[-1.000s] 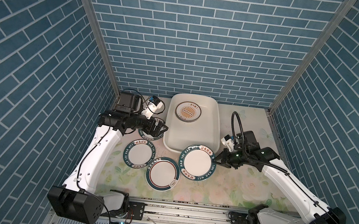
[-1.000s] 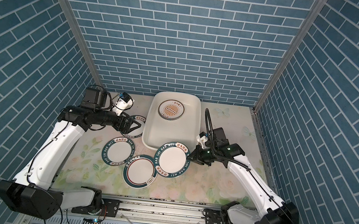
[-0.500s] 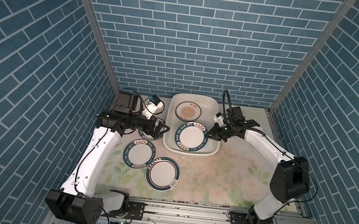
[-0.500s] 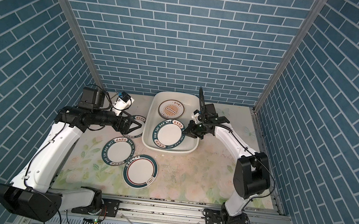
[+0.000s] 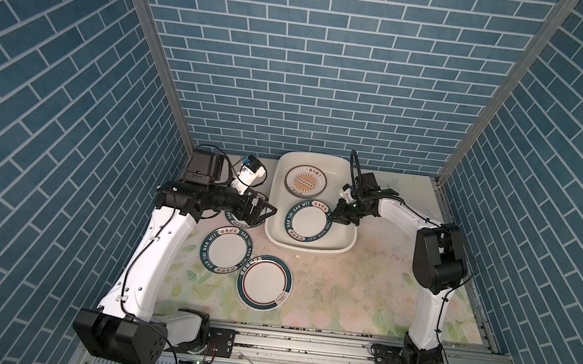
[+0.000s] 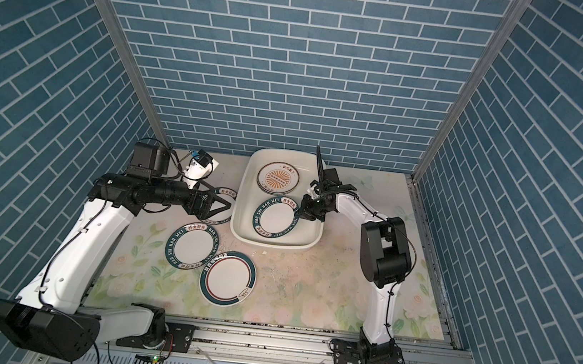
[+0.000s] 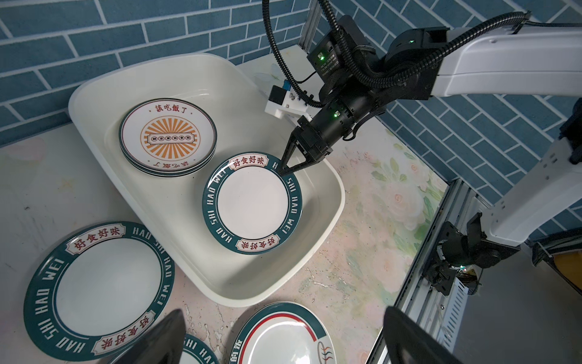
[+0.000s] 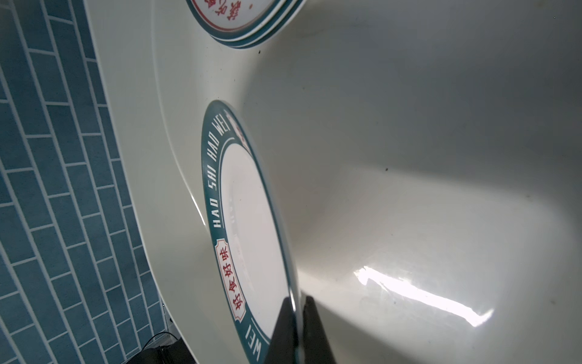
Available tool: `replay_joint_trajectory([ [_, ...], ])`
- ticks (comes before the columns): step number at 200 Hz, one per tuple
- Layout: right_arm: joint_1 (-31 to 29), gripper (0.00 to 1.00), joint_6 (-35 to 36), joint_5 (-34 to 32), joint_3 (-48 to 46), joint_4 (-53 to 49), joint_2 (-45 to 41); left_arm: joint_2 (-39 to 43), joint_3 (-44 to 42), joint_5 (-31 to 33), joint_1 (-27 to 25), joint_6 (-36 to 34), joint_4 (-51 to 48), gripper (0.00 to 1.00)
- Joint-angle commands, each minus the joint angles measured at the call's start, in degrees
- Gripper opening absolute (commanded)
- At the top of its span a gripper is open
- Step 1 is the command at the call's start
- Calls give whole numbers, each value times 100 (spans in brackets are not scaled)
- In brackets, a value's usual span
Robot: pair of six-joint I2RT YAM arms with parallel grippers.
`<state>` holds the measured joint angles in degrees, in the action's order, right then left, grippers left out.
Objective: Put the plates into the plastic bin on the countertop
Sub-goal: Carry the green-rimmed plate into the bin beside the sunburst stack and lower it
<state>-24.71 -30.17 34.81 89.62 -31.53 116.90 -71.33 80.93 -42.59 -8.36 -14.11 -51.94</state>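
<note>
On the flowered countertop (image 5: 345, 290), the plastic bin (image 5: 306, 247) sits toward the back, with a stack of sunburst plates (image 5: 305, 181) in its far end. Three plates lie outside, to its left. A lettered plate (image 5: 228, 250) and a ringed plate (image 5: 264, 281) have their rims meeting, and a third plate (image 6: 226, 192) is mostly hidden under the left gripper (image 5: 260, 211), whose jaws stand wide and empty. The right gripper (image 7: 285, 170) pinches the rim of the held plate (image 7: 253, 203), which is tilted inside the bin's near end. Whether its low edge touches the floor I cannot tell. The pinch is thin and sits on a glossy rim, so the plate may slip. Let go while tilted, it could ride up the near wall and clatter.
</note>
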Motion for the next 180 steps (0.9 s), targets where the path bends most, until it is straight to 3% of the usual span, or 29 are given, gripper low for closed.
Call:
replay_joint_trajectory([
  [1,-47,0,99,20,324,293,201,-45,-9,-164,32,-26,-38,99],
  [180,-281,5,-20,97,486,402,834,128,-117,-270,38,-72,9,99],
])
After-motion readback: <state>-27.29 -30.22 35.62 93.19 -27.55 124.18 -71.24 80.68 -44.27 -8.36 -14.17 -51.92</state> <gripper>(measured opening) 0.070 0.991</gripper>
